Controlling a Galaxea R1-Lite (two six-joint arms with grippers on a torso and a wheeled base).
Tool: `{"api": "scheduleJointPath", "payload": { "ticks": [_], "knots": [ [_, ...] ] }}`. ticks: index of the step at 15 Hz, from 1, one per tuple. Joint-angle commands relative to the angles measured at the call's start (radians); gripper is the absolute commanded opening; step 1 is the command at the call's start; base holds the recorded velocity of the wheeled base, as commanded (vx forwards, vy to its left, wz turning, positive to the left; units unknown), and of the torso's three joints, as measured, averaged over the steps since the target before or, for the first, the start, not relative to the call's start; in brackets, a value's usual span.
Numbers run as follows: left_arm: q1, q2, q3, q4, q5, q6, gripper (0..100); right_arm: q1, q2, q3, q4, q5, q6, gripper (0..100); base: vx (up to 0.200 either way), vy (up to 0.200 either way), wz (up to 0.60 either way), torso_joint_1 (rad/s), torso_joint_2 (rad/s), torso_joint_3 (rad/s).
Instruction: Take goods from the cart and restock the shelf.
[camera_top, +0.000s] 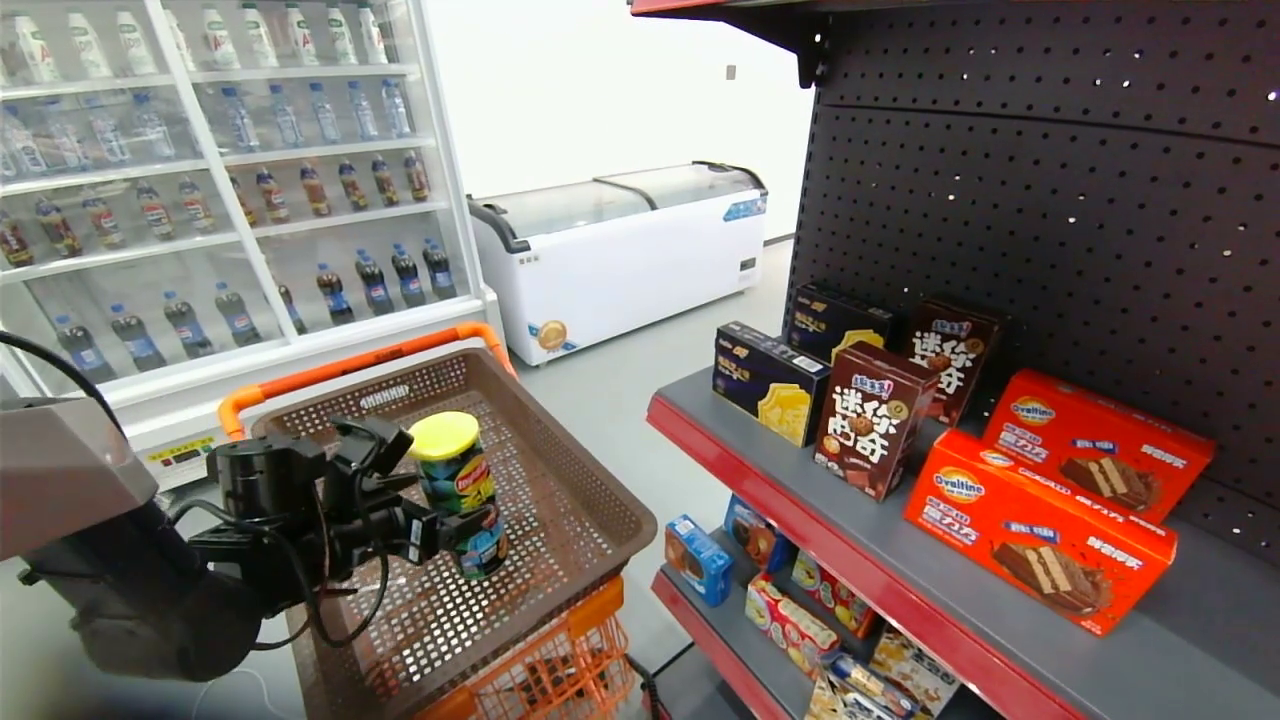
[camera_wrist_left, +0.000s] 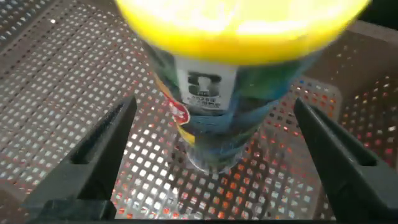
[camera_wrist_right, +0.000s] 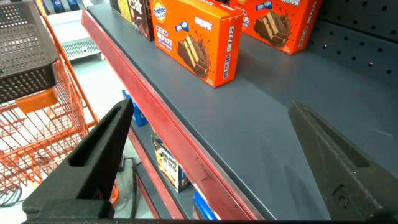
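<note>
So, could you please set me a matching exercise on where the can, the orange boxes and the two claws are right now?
Things:
1. can
2. orange boxes
3. left claw
4. right claw

States:
A. open above a bare stretch of the grey shelf
B. upright in the brown basket
C. open, one finger on each side of the can
D. resting on the shelf, one behind the other

Pairs: 1-B, 2-D, 3-C, 4-A

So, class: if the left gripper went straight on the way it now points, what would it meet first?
The yellow-lidded can standing in the brown basket: it sits dead ahead, between the open jaws of the left gripper. How near is unclear.
</note>
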Motion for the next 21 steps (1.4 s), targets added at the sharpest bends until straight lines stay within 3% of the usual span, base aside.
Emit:
{"api": "scheduleJointPath", "payload": {
  "ticks": [1, 6, 7, 11, 12, 16, 17, 20, 21],
  "knots": [
    [-0.009, 0.089, -0.041, -0.019, 0.000, 0.008, 100, 0.000, 0.000, 0.000, 0.000, 0.000, 0.000, 100, 0.000, 0.000, 0.00, 0.000, 0.00, 0.000],
    [-0.023, 0.161, -0.129, -0.025, 0.000, 0.008, 100, 0.000, 0.000, 0.000, 0.000, 0.000, 0.000, 100, 0.000, 0.000, 0.00, 0.000, 0.00, 0.000],
    [-0.023, 0.163, -0.131, -0.028, -0.002, 0.006, 0, 0.000, 0.000, 0.000, 0.000, 0.000, 0.000, 100, 0.000, 0.000, 0.00, 0.000, 0.00, 0.000],
    [-0.043, 0.152, -0.146, -0.011, 0.004, -0.012, 0, 0.000, 0.000, 0.000, 0.000, 0.000, 0.000, 100, 0.000, 0.000, 0.00, 0.000, 0.00, 0.000],
    [-0.044, 0.138, -0.139, -0.011, 0.030, -0.012, 0, 0.000, 0.000, 0.000, 0.000, 0.000, 0.001, 100, 0.000, 0.000, 0.00, 0.000, 0.00, 0.000],
    [-0.075, -0.054, -0.079, -0.031, 0.239, -0.020, 0, 0.000, 0.000, 0.000, 0.000, 0.000, 0.000, 100, 0.000, 0.000, 0.00, 0.000, 0.00, 0.000],
    [-0.075, -0.084, -0.067, -0.039, 0.241, -0.022, 0, 0.000, 0.000, 0.000, 0.000, 0.000, 0.000, 100, 0.000, 0.000, 0.00, 0.000, 0.00, 0.000],
    [-0.075, -0.350, 0.047, 0.007, 0.239, -0.115, 0, 0.000, 0.000, 0.000, 0.000, 0.000, 0.000, 100, 0.000, 0.000, 0.00, 0.000, 0.00, 0.000],
    [-0.076, -0.451, 0.052, 0.071, 0.239, -0.150, 0, 0.000, 0.000, 0.000, 0.000, 0.000, 0.000, 100, 0.000, 0.000, 0.00, 0.000, 0.00, 0.000]
  ]
}}
